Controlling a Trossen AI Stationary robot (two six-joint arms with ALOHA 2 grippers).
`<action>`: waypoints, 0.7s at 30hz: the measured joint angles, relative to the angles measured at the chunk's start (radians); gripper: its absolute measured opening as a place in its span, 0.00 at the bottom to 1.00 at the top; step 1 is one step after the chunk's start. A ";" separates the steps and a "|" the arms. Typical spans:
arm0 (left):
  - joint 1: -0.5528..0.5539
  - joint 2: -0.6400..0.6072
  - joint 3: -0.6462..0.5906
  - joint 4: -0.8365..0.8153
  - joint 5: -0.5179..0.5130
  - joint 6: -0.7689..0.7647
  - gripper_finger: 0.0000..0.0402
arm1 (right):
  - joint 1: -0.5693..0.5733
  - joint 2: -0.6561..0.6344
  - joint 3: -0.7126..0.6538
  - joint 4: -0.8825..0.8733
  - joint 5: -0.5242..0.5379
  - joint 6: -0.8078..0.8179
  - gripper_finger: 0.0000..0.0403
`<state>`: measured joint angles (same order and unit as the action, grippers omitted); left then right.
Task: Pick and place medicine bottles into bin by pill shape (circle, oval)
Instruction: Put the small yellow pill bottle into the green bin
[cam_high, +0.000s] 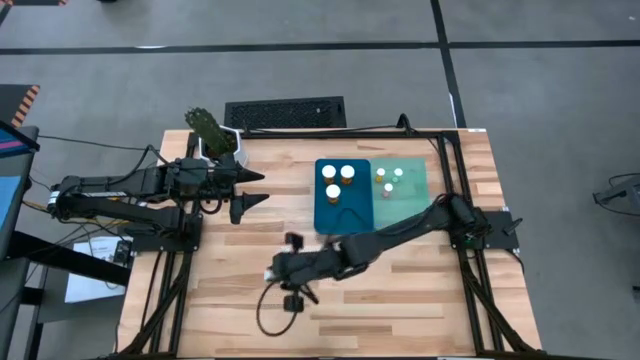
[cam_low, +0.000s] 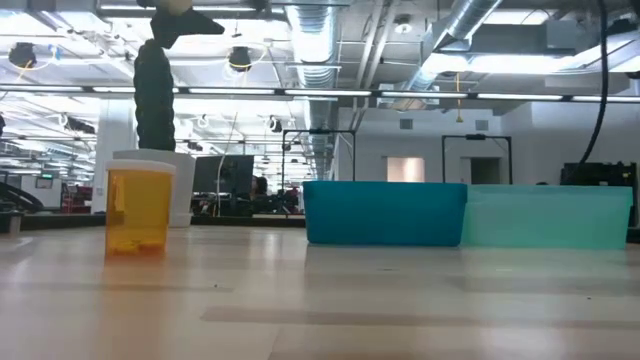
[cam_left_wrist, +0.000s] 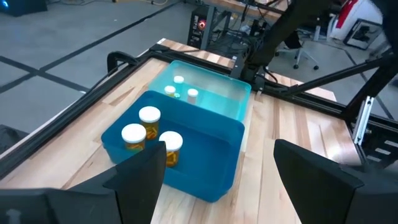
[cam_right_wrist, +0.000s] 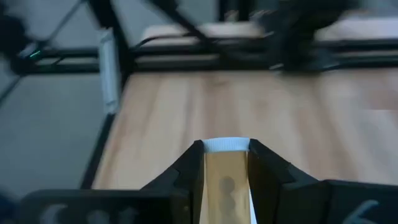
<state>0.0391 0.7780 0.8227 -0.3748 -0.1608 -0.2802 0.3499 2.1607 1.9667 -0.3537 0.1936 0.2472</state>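
My right gripper (cam_high: 275, 270) (cam_right_wrist: 226, 149) is over the table's near middle, shut on an amber medicine bottle (cam_right_wrist: 225, 180) with a white cap (cam_right_wrist: 227, 145). The low view shows one amber bottle (cam_low: 138, 210) upright on its base on the table, with no gripper at it; it is a different bottle. Three wider bottles (cam_high: 331, 192) stand in the blue bin (cam_high: 343, 218). Three narrower ones (cam_high: 389, 187) stand in the teal bin (cam_high: 412, 198). My left gripper (cam_high: 258, 189) (cam_left_wrist: 219, 146) is open and empty, left of the bins. My right gripper pinches the bottle's body (cam_right_wrist: 210, 174) between its two fingers, one on each side, below the cap. The cap stands just past the fingertips (cam_right_wrist: 198, 149). The fingers reach from the table's right side toward its left. The fingers hide the bottle's base, but the bottle is lifted off the table.
The two bins stand side by side on the far half of the table, near the middle across, and also show in the low view (cam_low: 385, 212) (cam_low: 545, 215) and the left wrist view (cam_left_wrist: 205, 180). A dark green plant in a white pot (cam_high: 213, 130) (cam_low: 155, 90) stands at the far left corner.
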 joint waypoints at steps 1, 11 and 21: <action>0.000 0.000 0.000 -0.001 0.000 0.000 0.72 | 0.002 -0.034 -0.033 0.005 0.041 0.005 0.26; 0.000 0.014 -0.004 0.127 0.088 -0.024 0.72 | 0.108 -0.417 -0.562 0.458 0.439 0.129 0.27; -0.110 0.170 -0.011 0.480 0.269 -0.081 0.72 | 0.133 -0.502 -0.752 0.991 0.560 -0.055 0.27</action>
<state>-0.0706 0.9479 0.8118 0.1052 0.1081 -0.3613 0.4826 1.6585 1.2144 0.6375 0.7540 0.1923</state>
